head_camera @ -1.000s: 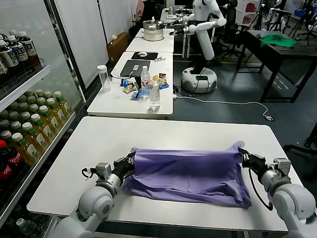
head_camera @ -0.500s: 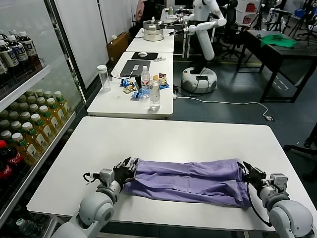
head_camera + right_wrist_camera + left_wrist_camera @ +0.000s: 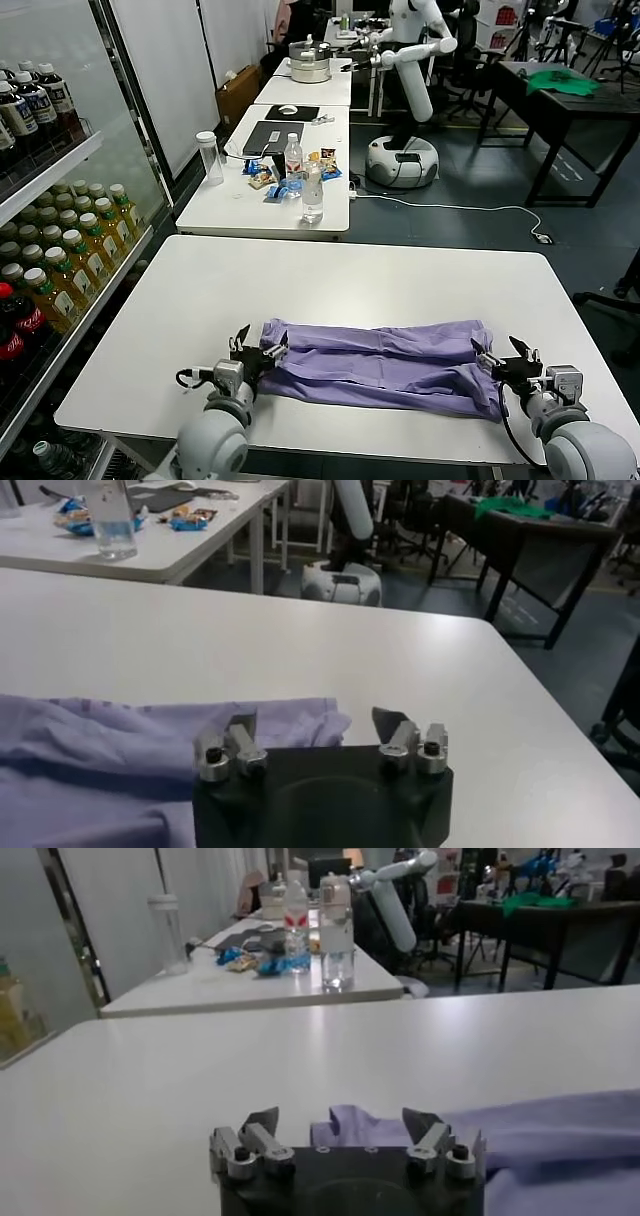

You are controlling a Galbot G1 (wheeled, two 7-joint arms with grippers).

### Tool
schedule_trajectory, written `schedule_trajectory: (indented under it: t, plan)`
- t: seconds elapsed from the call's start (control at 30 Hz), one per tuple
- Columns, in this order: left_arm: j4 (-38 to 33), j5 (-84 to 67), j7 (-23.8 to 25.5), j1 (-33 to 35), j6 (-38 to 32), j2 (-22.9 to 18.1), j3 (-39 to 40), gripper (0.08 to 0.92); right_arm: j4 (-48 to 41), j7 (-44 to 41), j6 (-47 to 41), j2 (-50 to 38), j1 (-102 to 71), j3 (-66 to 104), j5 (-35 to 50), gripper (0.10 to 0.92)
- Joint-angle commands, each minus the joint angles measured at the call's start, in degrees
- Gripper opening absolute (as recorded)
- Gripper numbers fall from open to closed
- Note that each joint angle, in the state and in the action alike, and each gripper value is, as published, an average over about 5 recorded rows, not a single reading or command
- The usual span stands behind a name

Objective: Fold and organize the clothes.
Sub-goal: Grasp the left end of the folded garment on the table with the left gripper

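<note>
The lavender-purple T-shirt lies folded into a long flat band across the near part of the white table. My left gripper is open at the shirt's left end, its jaws spread with the cloth's corner lying loose on the table between them. My right gripper is open at the shirt's right end, with the cloth's edge lying just ahead of the spread fingers. Neither gripper holds the fabric.
A second white table behind carries bottles, a clear cup, snacks and a laptop. A drinks shelf stands along the left. Another robot and a dark table with a green cloth stand farther back.
Both grippers brought the shirt's raised far edge down toward the near edge, folding it into a narrow band, then opened and let go of the cloth.
</note>
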Motion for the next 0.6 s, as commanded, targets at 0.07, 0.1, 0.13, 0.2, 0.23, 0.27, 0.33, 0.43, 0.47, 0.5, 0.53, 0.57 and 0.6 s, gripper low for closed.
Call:
schedule_trajectory:
  t: [0.07,0.1,0.13,0.2,0.23,0.27,0.33,0.43,0.47,0.5,0.53,0.57,0.6]
  plan:
    - [4.49,7.05,-5.78,1.32,-0.74,-8.03,1.41,0.822,1.18,0.01,0.01,0.58,-1.53,0.29,-0.99,0.822]
    - [5.22,7.35,-5.95,1.21,-0.84,-8.36,1.48,0.822,1.26,0.00,0.02,0.64,-1.66,0.30,-0.99,0.822]
    - [5.87,7.60,-6.12,1.15,-0.93,-8.66,1.56,0.823,1.36,-0.01,0.02,0.69,-1.80,0.32,-0.99,0.822]
    - [6.64,7.98,-6.32,1.16,-1.07,-9.09,1.70,0.823,1.55,-0.02,0.01,0.79,-2.08,0.39,-0.98,0.823]
    - [6.99,8.17,-6.38,1.18,-1.11,-9.28,1.76,0.823,1.64,-0.03,0.01,0.82,-2.24,0.45,-0.97,0.823]
    - [7.25,8.33,-6.42,1.21,-1.10,-9.44,1.80,0.821,1.71,-0.04,0.01,0.84,-2.37,0.52,-0.95,0.823]
    - [7.76,8.51,-6.46,1.25,-0.96,-9.67,1.84,0.802,1.84,-0.06,0.01,0.85,-2.62,0.70,-0.90,0.823]
    - [8.11,8.41,-6.45,1.39,-0.69,-9.79,1.81,0.732,2.06,-0.09,0.02,0.83,-2.92,1.01,-0.75,0.823]
    - [8.13,8.33,-6.41,1.47,-0.64,-9.80,1.79,0.706,2.14,-0.11,0.01,0.81,-3.01,1.12,-0.70,0.823]
    - [8.13,8.17,-6.32,1.58,-0.63,-9.80,1.77,0.671,2.20,-0.12,0.01,0.81,-3.07,1.22,-0.62,0.823]
    - [8.14,7.94,-6.19,1.68,-0.64,-9.80,1.73,0.646,2.24,-0.12,0.01,0.80,-3.12,1.32,-0.53,0.823]
    - [8.17,7.61,-6.06,1.75,-0.68,-9.79,1.66,0.620,2.26,-0.12,0.01,0.80,-3.15,1.41,-0.44,0.823]
    - [8.22,7.22,-5.87,1.79,-0.76,-9.78,1.56,0.585,2.28,-0.12,0.01,0.80,-3.17,1.49,-0.35,0.823]
